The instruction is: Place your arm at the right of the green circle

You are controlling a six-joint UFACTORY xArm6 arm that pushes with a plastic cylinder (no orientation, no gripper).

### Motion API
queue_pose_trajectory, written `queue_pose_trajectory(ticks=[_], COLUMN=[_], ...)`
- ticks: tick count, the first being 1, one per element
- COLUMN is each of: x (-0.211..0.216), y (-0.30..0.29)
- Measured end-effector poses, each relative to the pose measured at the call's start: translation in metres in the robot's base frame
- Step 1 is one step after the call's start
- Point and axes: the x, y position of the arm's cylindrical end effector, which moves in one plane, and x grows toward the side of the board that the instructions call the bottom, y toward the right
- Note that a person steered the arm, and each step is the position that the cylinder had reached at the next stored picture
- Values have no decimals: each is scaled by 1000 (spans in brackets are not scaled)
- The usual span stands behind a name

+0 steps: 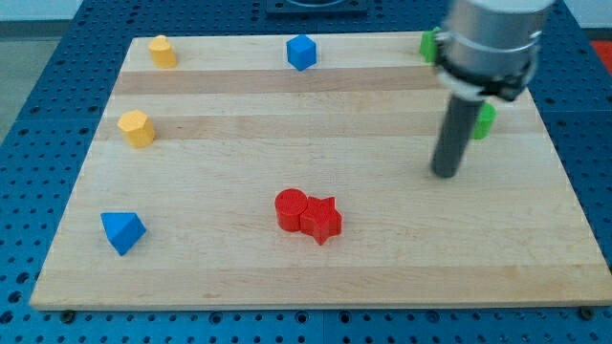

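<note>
A green block, partly hidden behind the rod, sits near the view's right edge of the board. A second green block is at the top right, mostly hidden by the arm. My tip rests on the board just below and left of the first green block. The first green block is the circle.
A red circle and red star touch at the bottom centre. A blue triangle lies bottom left. Two yellow blocks sit at the left. A blue cube is top centre.
</note>
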Motion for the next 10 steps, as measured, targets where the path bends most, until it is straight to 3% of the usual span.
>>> queue_pose_trajectory(ticks=[1, 4, 5, 7, 10], x=[-33, -113, -82, -35, -102], y=[59, 26, 60, 40, 34])
